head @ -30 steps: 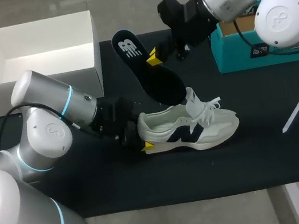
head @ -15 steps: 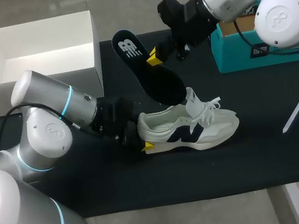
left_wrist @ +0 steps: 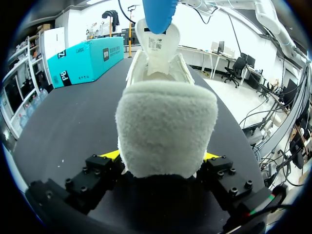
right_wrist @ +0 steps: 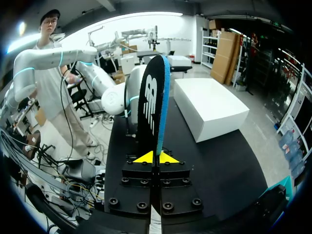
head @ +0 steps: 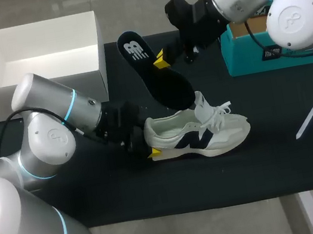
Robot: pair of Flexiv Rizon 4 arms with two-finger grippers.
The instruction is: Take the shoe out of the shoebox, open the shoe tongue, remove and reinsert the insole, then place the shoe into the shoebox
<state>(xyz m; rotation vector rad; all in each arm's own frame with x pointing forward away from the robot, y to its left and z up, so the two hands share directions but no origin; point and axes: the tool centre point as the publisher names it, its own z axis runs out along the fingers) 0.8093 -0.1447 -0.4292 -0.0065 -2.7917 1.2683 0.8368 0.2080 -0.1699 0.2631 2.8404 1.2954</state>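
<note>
Left gripper (left_wrist: pixel 161 156): fingers are closed against both sides of the heel of the white shoe (left_wrist: pixel 165 126), one yellow tip on each flank. The shoe rests on its sole on the black mat (head: pixel 272 151), toe pointing straight away from this gripper. Its tongue stands raised ahead of the heel. Above the tongue hangs one end of the insole (left_wrist: pixel 160 12), blue underside facing this gripper. Whether that end touches the shoe cannot be determined. Further ahead and to one side, a teal box (left_wrist: pixel 83 56) sits on the mat.

Right gripper (right_wrist: pixel 156 157): yellow tips are pressed together on the insole, pinching it edge-on. The insole rises ahead of the fingers, clear of the mat. Beyond it and to one side stands the white shoebox (right_wrist: pixel 209 107), open. The shoe is outside the shoebox, well apart from it.
</note>
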